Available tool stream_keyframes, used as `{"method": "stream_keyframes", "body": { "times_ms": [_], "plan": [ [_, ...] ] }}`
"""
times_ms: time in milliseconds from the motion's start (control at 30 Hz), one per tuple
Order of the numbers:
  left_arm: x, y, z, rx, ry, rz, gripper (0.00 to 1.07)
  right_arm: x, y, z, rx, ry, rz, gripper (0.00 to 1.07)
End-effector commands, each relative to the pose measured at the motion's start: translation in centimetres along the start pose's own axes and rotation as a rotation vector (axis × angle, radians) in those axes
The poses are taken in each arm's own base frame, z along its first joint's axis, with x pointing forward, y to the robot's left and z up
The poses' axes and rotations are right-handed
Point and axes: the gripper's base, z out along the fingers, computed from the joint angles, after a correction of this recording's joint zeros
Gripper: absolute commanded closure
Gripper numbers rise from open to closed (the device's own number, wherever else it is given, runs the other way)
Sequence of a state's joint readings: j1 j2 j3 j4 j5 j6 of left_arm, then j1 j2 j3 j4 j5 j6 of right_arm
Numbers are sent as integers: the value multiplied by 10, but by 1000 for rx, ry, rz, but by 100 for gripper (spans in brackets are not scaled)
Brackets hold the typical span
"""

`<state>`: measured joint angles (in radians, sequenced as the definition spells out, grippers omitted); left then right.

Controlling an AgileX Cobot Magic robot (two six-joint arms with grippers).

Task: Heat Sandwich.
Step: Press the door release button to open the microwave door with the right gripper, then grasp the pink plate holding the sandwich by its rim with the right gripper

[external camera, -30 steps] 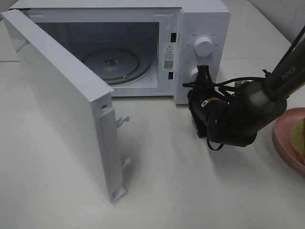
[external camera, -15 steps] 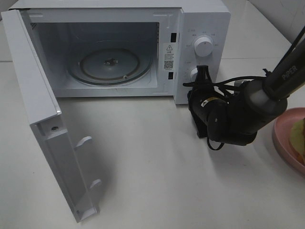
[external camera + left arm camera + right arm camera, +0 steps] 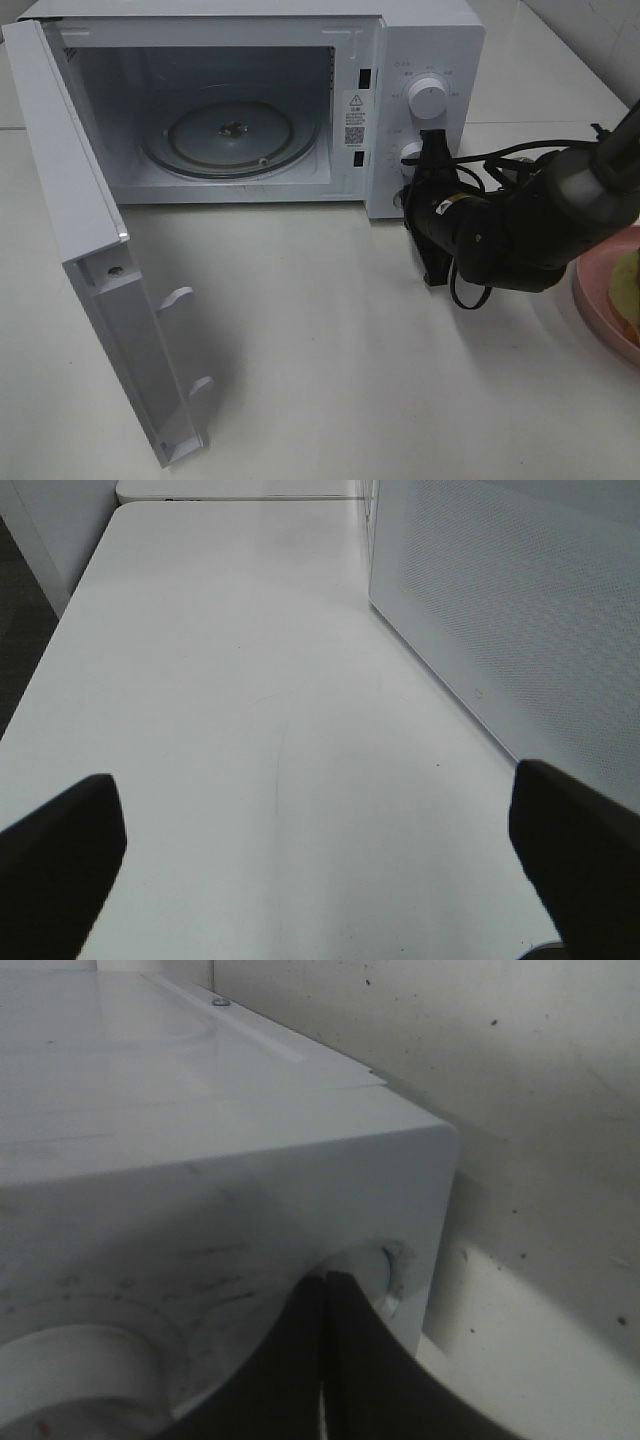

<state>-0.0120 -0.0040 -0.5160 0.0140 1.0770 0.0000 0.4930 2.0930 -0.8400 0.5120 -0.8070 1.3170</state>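
Black right fingers (image 3: 360, 1380) tight together, empty, at lower microwave knob (image 3: 408, 153) (left fingers (image 3: 60, 855) wide apart, empty)

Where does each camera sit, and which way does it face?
Exterior high: mounted above, looking down on the table, open microwave and plate; the right arm and shut right hand show.
Left wrist: behind the open left hand, looking low along the table beside a white dotted panel.
Right wrist: behind the shut right hand, close against the microwave's front.
Shared: exterior and right wrist both show the microwave and right hand.
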Motion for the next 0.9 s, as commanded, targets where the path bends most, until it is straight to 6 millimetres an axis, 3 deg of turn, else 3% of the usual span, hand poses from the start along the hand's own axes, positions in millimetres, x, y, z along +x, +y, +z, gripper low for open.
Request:
{"method": "stream_keyframes", "body": {
  "times_ms": [33, 567, 900],
  "plan": [
    [1, 0, -3, -4, -29, 0, 7, -5, 14, -13, -58, 17, 6, 107],
    [1, 0, -3, -4, -29, 0, 7, -2, -4, -55, 109, 196, -78, 107],
    [1, 0, -3, -4, -29, 0, 7, 3, 14, -85, 193, 352, -373, 107]
  ]
}}
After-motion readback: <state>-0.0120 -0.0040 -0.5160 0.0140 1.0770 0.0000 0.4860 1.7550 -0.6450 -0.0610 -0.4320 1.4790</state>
